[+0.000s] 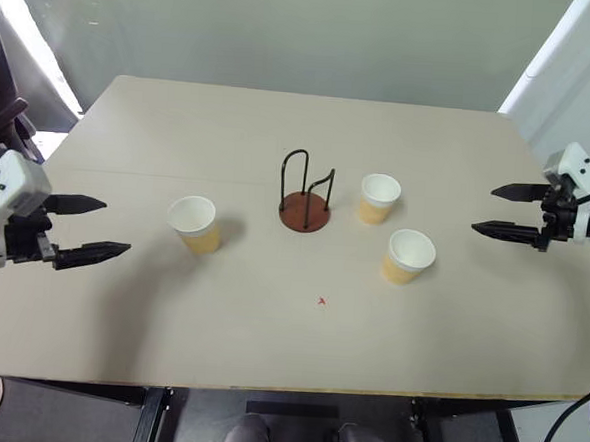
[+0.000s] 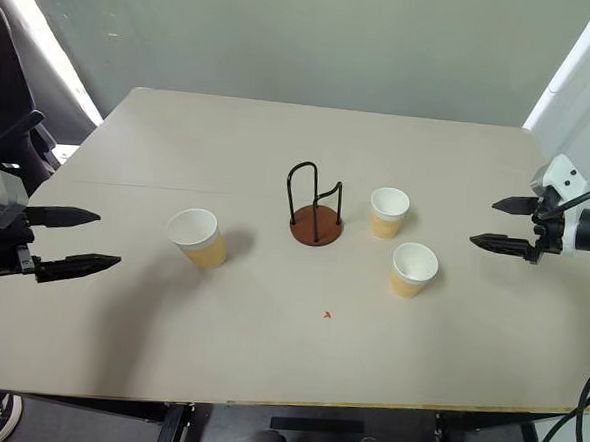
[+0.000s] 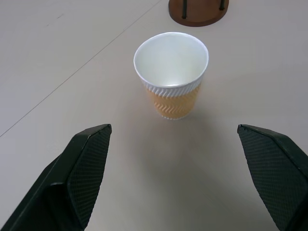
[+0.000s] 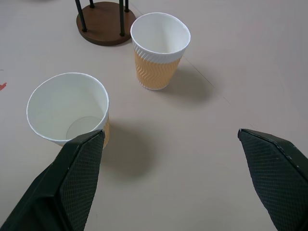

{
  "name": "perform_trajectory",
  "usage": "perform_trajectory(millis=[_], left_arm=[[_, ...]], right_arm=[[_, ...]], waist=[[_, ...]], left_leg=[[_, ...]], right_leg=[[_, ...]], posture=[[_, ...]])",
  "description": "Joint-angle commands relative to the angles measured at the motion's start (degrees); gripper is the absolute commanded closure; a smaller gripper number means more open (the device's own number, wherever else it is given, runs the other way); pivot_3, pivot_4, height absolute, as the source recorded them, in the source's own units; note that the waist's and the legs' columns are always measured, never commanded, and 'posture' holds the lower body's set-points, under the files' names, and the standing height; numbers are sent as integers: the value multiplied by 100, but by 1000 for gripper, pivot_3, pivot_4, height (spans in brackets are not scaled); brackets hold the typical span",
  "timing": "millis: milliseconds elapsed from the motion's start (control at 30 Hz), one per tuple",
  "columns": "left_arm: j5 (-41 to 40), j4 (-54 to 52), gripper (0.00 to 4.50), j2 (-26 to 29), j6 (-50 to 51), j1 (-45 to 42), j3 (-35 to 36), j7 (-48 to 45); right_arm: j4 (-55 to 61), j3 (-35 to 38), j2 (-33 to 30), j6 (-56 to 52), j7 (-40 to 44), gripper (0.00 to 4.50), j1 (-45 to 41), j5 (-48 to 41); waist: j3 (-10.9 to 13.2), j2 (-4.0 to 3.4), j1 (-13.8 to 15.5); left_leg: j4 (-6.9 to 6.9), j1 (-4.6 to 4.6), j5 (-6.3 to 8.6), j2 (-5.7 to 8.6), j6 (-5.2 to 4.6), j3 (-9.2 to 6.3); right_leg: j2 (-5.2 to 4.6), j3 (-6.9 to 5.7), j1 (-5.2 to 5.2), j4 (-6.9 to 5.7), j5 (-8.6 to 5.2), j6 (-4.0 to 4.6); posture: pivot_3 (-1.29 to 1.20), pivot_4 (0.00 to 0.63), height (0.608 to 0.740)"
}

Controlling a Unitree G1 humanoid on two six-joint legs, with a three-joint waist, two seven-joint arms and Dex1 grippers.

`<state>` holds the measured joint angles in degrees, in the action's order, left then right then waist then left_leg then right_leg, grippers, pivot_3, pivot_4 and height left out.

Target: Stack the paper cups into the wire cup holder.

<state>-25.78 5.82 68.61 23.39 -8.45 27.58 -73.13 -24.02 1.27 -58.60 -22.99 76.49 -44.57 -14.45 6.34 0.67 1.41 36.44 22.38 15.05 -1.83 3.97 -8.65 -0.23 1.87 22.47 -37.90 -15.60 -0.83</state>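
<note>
Three paper cups stand upright on the table: one [image 1: 195,223] left of the wire cup holder [image 1: 306,193], one [image 1: 379,198] just right of it, and one [image 1: 408,255] nearer the front right. The holder, black wire loops on a round brown base, is empty. My left gripper [image 1: 92,231] hovers open at the table's left side, pointing at the left cup [image 3: 171,73]. Over the right edge my right gripper [image 1: 502,210] is open too, aimed at the two right cups [image 4: 160,50] [image 4: 68,109]. Neither gripper touches anything.
The beige table [image 1: 288,341] has a small red mark [image 1: 321,302] in front of the holder. A dark chair [image 2: 6,113] stands off the left edge, and a white wall panel [image 1: 575,68] rises at the right.
</note>
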Motion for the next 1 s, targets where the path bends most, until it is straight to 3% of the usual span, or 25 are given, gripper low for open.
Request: perform_trajectory(millis=[33, 267, 400, 633, 900, 1000], left_arm=[[-54, -175, 28, -37, 38, -46, 37, 91], [-87, -205, 28, -53, 55, -192, -62, 115], [-226, -494, 28, -113, 167, -429, -193, 151], [-282, -1158, 28, -580, 434, -478, -602, 586], [-274, -1501, 28, -959, 542, -711, -682, 1287], [-320, -1607, 28, -955, 616, -741, -692, 1366]], right_arm=[[250, 156, -56, -24, -3, 0, -74, -81], [582, 258, 5, -243, 21, 0, -56, -294], [1676, 243, 412, -978, -59, 0, -89, -935], [2860, -444, 1539, -2073, -1606, 0, -170, -668], [2743, -677, 3021, -2993, -3196, 0, -449, -624], [2682, -822, 3293, -3163, -3445, 0, -395, -548]], waist=[[0, 0, 0], [0, 0, 0], [0, 0, -8], [1, 0, -33], [1, 0, -30], [1, 0, -30]], left_leg=[[0, 0, 0, 0, 0, 0], [0, 0, 0, 0, 0, 0], [0, -1, -1, 0, 2, 1], [10, -7, -2, -1, 4, -6], [9, -4, -4, 0, 6, -15], [8, -4, -8, 0, 12, -16]], right_leg=[[0, 0, 0, 0, 0, 0], [0, 0, 0, 0, 0, 0], [4, 0, 1, 1, 0, 0], [6, -1, -1, 6, 0, -1], [7, -4, 4, 8, 0, -2], [7, -4, 10, 8, 0, -2]], posture=[[0, 150, 740], [0, 150, 740], [0, 150, 740], [0, 150, 740], [0, 150, 740], [0, 150, 740]])
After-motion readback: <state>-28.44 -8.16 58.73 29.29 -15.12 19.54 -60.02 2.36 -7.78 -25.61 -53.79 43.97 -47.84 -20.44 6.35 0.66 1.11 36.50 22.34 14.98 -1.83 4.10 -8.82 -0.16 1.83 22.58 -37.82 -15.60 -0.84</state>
